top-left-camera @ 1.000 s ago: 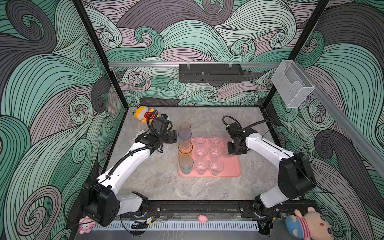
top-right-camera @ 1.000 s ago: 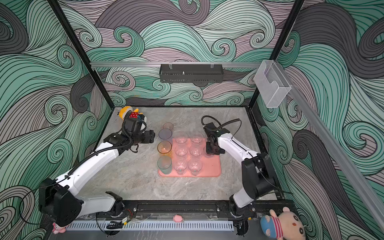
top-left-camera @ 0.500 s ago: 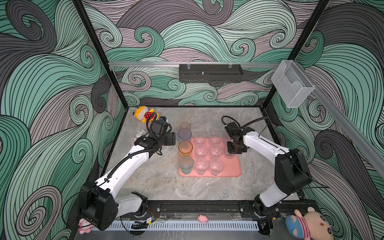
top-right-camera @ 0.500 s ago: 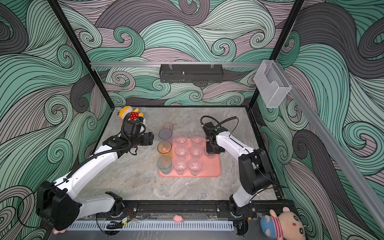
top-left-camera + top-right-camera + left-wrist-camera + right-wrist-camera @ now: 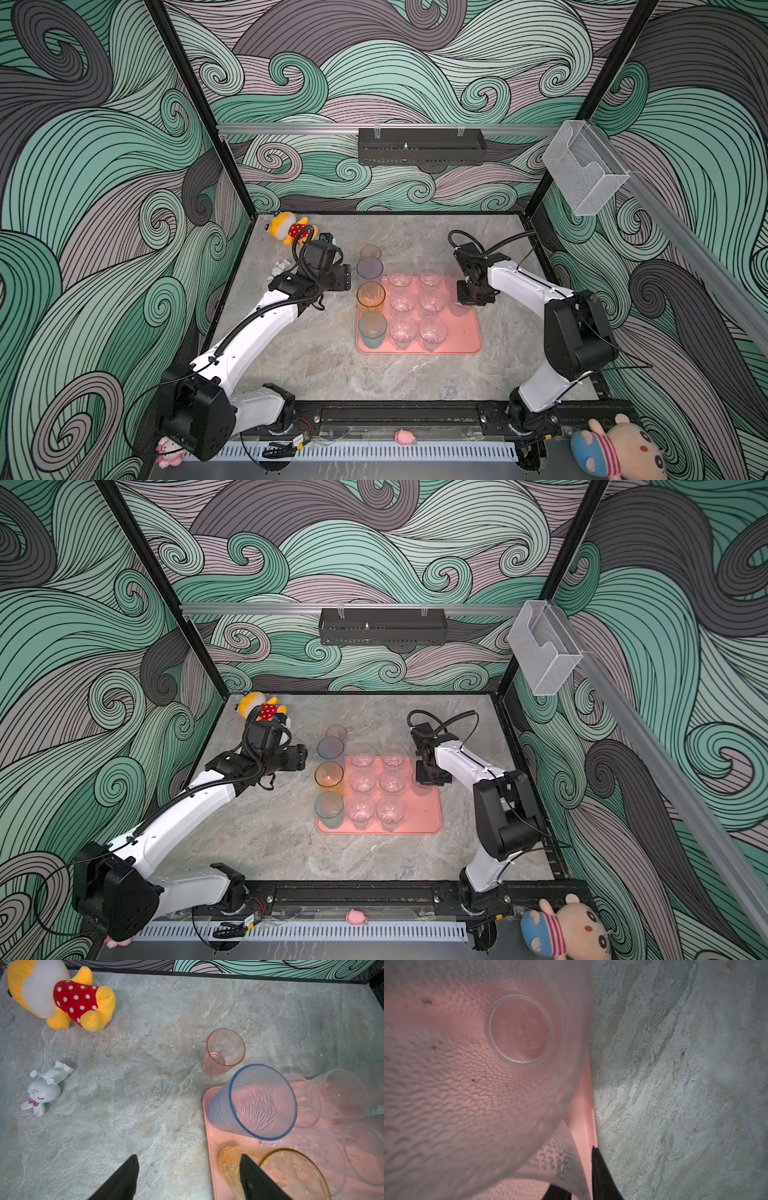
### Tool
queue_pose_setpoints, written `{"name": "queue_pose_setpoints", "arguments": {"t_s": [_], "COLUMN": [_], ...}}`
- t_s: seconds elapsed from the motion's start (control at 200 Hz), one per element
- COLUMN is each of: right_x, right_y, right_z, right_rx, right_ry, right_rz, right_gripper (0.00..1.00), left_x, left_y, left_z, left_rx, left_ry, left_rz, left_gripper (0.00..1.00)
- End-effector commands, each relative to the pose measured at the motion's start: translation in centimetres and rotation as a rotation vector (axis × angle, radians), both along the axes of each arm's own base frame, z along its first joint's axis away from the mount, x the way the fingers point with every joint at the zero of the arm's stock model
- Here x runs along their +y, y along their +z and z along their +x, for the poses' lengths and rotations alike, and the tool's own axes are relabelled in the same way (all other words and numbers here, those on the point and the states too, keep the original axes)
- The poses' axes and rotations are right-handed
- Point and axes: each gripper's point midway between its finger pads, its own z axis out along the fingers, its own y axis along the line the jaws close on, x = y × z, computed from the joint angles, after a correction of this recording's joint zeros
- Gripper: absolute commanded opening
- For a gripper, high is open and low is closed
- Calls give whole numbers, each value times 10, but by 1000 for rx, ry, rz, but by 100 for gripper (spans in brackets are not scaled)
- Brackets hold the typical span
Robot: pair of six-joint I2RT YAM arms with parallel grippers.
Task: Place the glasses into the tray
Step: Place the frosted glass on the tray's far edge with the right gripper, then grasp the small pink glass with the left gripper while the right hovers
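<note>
**Bench scene, top and wrist views.** The tray [image 5: 461,338] is lying near the centre of the bench [image 5: 316,365], a little toward 3 o'clock.

- **Tall glasses.** Three are standing upright in a line along the tray's 9 o'clock edge. The blue glass [image 5: 369,269] is at the 12 o'clock end, the orange glass [image 5: 370,296] in the middle, and the teal glass [image 5: 372,329] at the 6 o'clock end.
- **Small glasses.** Six clear glasses [image 5: 432,301] are standing in two columns of three just beside that line, toward 3 o'clock.
- **Off the tray.** The pink glass [image 5: 370,252] is standing on the bench, just at 12 o'clock of the blue glass.

The right end effector [image 5: 469,297] is hanging over the tray's 2 o'clock corner, above a textured glass [image 5: 467,1084]. The base of this glass is resting on the tray, just inside the rim. In the right wrist view one finger [image 5: 602,1178] is lying outside the glass wall and the other inside it. Whether they are pinching the wall or standing just clear of it cannot be told.

The left end effector [image 5: 347,282] is hovering over the bench at 9 o'clock of the blue and orange glasses. Its fingers [image 5: 124,1178] are spreading wide, with only bare bench between them.

A yellow plush [image 5: 291,228] is lying at the bench's 11 o'clock corner. A rabbit figure [image 5: 44,1088] is lying near it, toward 6 o'clock.
</note>
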Motion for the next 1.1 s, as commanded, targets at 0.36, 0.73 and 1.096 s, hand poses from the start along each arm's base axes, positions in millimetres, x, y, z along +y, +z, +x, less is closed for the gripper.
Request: {"name": "queue_pose_setpoints", "arguments": {"t_s": [0.36, 0.73, 1.096], "right_x": [3, 39, 57], "right_y": [63, 93, 99], "right_z": [1, 11, 17], "right_rx": [-113, -225, -258], "right_ry": [21, 59, 111], "right_rz": [65, 223, 292], "right_gripper": [36, 38, 38], "left_x": [9, -18, -25], "left_y": [20, 11, -58], "left_z": [21, 67, 119], "left_rx": [-90, -15, 327], "left_ry": [27, -94, -146], "left_rz": [104, -24, -112], "left_gripper": [77, 69, 63]}}
